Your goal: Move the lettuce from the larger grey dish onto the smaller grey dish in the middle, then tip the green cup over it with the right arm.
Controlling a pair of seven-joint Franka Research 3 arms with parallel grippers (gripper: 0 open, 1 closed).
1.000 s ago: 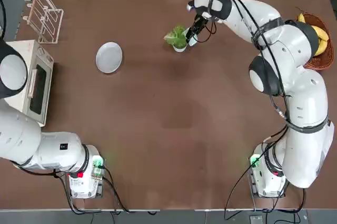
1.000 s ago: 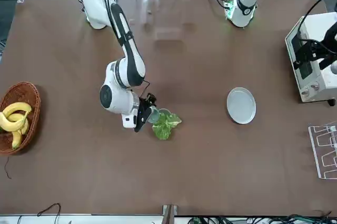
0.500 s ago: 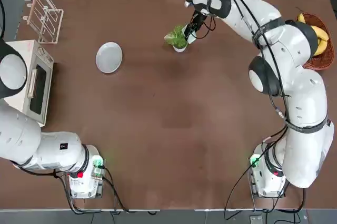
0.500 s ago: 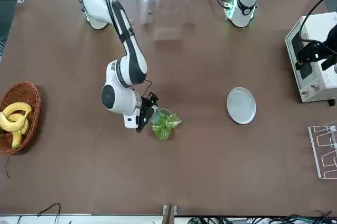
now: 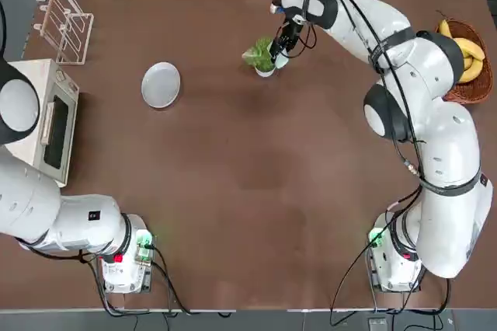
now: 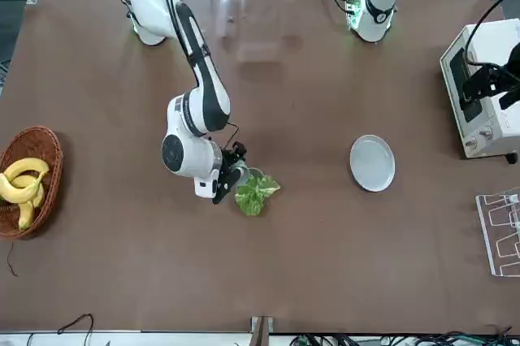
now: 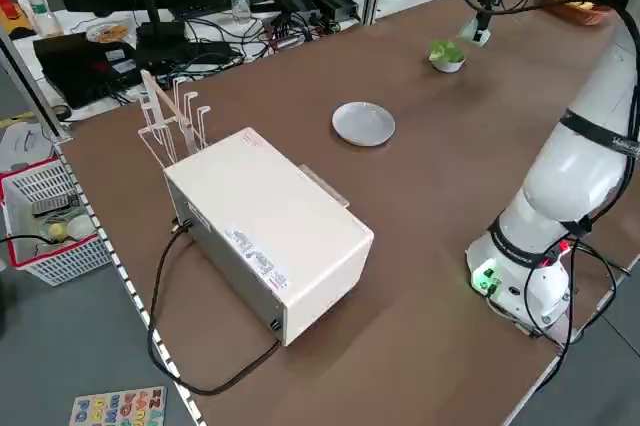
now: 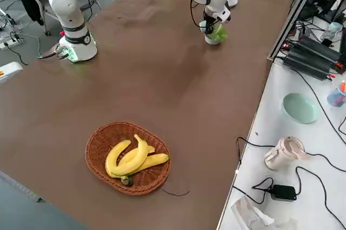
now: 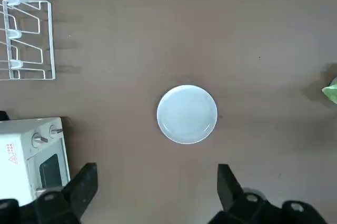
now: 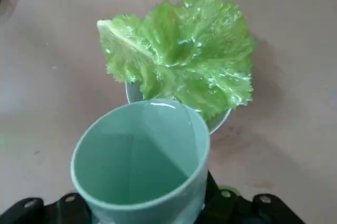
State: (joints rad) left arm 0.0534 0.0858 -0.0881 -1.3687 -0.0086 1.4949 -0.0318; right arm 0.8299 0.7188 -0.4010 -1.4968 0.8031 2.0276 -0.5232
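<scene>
A: Entry, pour step. Why is the green cup (image 10: 141, 160) held that way?

B: The right gripper (image 5: 281, 46) has its jaws clenched on the cup's wall, and the cup is tipped with its open mouth toward the lettuce (image 10: 181, 69). Just ahead of the jaws the leaves sit on the smaller grey dish (image 10: 218, 122), so anything poured would land on them. The cup's inside looks bare from the wrist view.

A: And the lettuce, is the first step done?

B: I judge yes. It rests on the small dish, spilling over the rim and hiding most of it. The larger grey dish (image 5: 161, 84) lies bare on the bench (image 5: 248, 191), well apart from the right jaws.

A: Left arm?

B: The left gripper (image 9: 158, 195) hangs high over the bench, jaws released and spread, with the big dish below and ahead of them. It grasps nothing; parked clear so the right arm can work.

A: Risk?

B: The cup's rim sits near the leaves; a deeper tilt could nudge them off the dish.
</scene>
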